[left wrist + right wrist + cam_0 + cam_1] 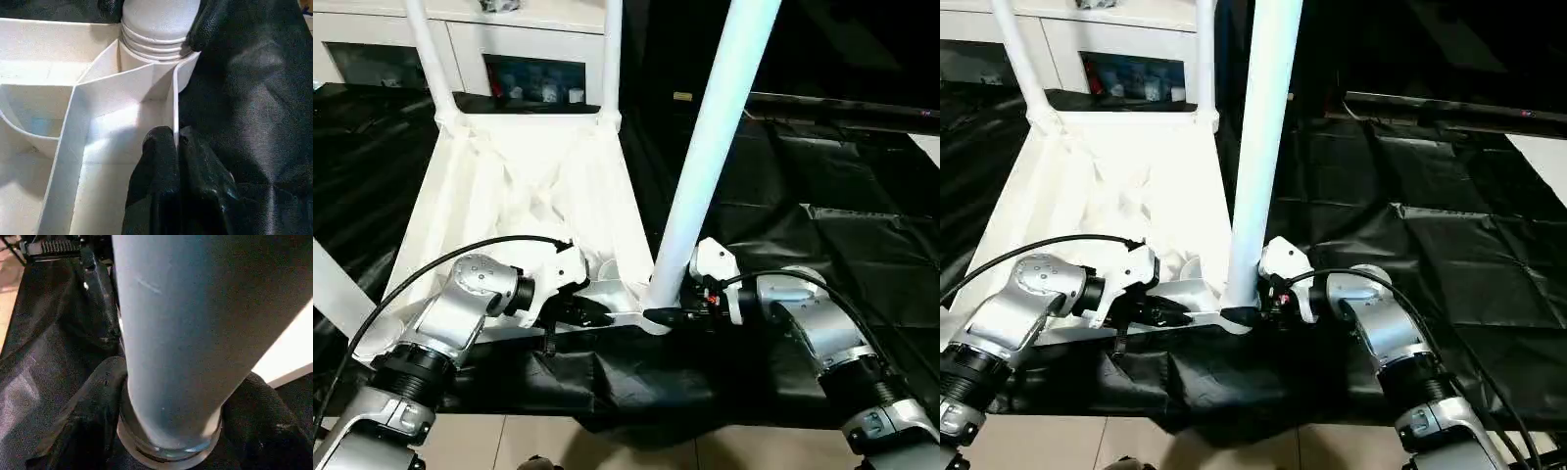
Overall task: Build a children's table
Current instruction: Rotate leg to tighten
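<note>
The white table top [509,196] lies upside down on black cloth, ribbed underside up. Legs stand in its far corners [431,59] [612,59], and another rises at the near left [333,294]. A thick white leg [715,127] stands in the near right corner socket. My right gripper [671,315] is shut on this leg's base, one black finger [93,401] on each side of the tube [195,333]. My left gripper [597,313] is shut on the top's thin rim wall [175,98] just beside that socket, where the leg's ringed foot [156,29] sits.
A white cabinet with glass doors [529,49] stands behind the table. Wrinkled black cloth [822,225] covers the surface to the right and hangs over the near edge. Pale floor tiles [509,441] show below it. A dark rail [842,108] runs along the back right.
</note>
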Robot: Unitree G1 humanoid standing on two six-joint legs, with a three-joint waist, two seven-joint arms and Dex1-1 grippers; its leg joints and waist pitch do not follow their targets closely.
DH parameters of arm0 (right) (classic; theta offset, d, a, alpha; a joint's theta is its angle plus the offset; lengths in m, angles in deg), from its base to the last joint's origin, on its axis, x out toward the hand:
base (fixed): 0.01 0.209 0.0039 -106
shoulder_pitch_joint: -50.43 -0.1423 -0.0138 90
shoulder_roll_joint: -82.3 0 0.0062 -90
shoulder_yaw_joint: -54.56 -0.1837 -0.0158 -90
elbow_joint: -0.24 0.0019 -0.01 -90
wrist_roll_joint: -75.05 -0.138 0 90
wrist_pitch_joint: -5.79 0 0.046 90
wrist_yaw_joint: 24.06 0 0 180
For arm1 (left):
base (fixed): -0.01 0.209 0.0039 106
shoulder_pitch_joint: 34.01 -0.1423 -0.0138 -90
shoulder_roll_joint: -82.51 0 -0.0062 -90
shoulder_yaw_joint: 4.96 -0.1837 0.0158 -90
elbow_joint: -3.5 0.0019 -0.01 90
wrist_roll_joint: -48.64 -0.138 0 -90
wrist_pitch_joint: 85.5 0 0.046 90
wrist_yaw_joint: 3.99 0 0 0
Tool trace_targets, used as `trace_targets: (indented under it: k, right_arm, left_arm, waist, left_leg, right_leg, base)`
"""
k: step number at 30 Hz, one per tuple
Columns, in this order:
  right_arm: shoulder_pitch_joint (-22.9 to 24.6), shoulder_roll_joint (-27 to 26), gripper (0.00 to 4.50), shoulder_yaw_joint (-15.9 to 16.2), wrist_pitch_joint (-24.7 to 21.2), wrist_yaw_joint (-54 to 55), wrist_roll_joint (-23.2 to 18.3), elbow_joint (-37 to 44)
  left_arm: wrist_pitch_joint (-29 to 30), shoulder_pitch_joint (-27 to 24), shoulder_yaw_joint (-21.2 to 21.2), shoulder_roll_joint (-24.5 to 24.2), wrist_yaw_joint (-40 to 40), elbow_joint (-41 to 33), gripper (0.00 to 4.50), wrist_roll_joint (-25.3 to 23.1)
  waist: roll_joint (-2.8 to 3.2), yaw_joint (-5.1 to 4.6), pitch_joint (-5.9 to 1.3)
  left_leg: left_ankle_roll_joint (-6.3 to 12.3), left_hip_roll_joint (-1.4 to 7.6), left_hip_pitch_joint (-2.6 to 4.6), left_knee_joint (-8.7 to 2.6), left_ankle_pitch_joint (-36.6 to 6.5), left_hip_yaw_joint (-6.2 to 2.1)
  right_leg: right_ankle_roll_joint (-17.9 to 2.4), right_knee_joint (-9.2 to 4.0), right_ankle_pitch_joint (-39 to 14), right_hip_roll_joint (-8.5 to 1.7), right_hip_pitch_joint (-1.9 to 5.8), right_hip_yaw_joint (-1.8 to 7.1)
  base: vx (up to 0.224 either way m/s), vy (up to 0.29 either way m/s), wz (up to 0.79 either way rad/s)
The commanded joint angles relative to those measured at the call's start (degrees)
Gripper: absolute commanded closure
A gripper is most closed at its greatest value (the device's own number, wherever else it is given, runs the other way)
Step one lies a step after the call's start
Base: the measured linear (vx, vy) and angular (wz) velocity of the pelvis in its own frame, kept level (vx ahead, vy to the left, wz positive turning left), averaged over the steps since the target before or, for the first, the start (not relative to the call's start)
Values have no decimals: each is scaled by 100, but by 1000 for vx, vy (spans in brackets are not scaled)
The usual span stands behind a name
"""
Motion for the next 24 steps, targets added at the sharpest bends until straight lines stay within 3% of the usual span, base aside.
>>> trace_targets:
  k: [1, 2, 5, 7, 10, 11, 14, 16, 20, 22, 24]
  right_arm:
    - [85, -151, 188, 59, -112, 127, -118, -9]
    - [77, -291, 188, -4, -90, 390, -93, -132]
    - [9, -682, 189, -136, -97, 1196, 45, -485]
    - [-101, -1073, 189, -308, -144, 2045, 131, -784]
    - [-271, -1662, 189, -558, -412, 3434, 294, -1182]
    - [-295, -1819, 189, -507, -395, 3630, 369, -1250]
    - [-313, -1962, 189, -417, -313, 3681, 462, -1272]
    - [-330, -2060, 119, -310, -193, 3516, 511, -1208]
    - [-347, -2053, 90, -330, -206, 3417, 474, -1170]
    - [-351, -1825, 76, -294, -123, 3121, 449, -1022]
    - [-342, -1641, 56, -238, -15, 2891, 485, -910]
  left_arm:
    - [-29, 12, -148, 222, 324, 31, 450, -89]
    - [102, 66, -145, 353, 654, 109, 450, -211]
    - [316, 188, -112, 716, 1376, 266, 450, -404]
    - [553, 284, -18, 1098, 1985, 366, 450, -457]
    - [879, 447, 78, 1652, 2835, 487, 450, -570]
    - [921, 503, 47, 1821, 3063, 538, 450, -647]
    - [940, 528, -8, 1944, 3163, 565, 450, -729]
    - [881, 503, -77, 1977, 3098, 535, 450, -766]
    - [881, 451, -46, 1918, 3052, 468, 450, -779]
    - [680, 354, -20, 1700, 2732, 353, 450, -673]
    - [629, 301, 9, 1569, 2524, 286, 450, -588]
  waist:
    - [18, -21, -354]
    - [15, -31, -351]
    - [15, -66, -290]
    - [8, -101, -271]
    - [27, -166, -265]
    - [-3, -214, -285]
    - [11, -213, -291]
    - [21, -206, -295]
    - [44, -216, -300]
    - [40, -215, -298]
    - [42, -217, -311]
  left_leg:
    - [129, 134, 133, -372, -1107, -23]
    - [100, 134, 126, -378, -1139, -23]
    - [-102, 124, 154, -413, -1602, -36]
    - [-241, 114, 178, -426, -1966, -75]
    - [-342, 92, 187, -439, -2144, -117]
    - [-361, 83, 143, -452, -2130, -145]
    - [-229, 75, 151, -440, -2170, -136]
    - [-165, 74, 158, -438, -2202, -130]
    - [-157, 88, 135, -472, -2173, -136]
    - [-157, 88, 157, -467, -2253, -126]
    - [-128, 98, 116, -477, -2184, -140]
  right_leg:
    - [-1334, -400, -542, -332, 224, 162]
    - [-1316, -403, -614, -335, 224, 164]
    - [-1128, -505, -1547, -347, 167, 168]
    - [-869, -585, -2483, -378, 136, 166]
    - [-705, -625, -2941, -377, 98, 152]
    - [-623, -621, -2978, -371, 140, 127]
    - [-583, -660, -2749, -357, 107, 134]
    - [-605, -670, -2713, -356, 92, 144]
    - [-717, -639, -2358, -342, 115, 136]
    - [-745, -647, -2327, -337, 96, 139]
    - [-768, -625, -2212, -359, 141, 142]
  base:
    - [0, 0, 0]
    - [0, 0, 0]
    - [0, 0, 0]
    - [0, 0, 0]
    - [0, 0, 0]
    - [0, 0, 0]
    - [0, 0, 0]
    - [0, 0, 0]
    - [0, 0, 0]
    - [0, 0, 0]
    - [0, 0, 0]
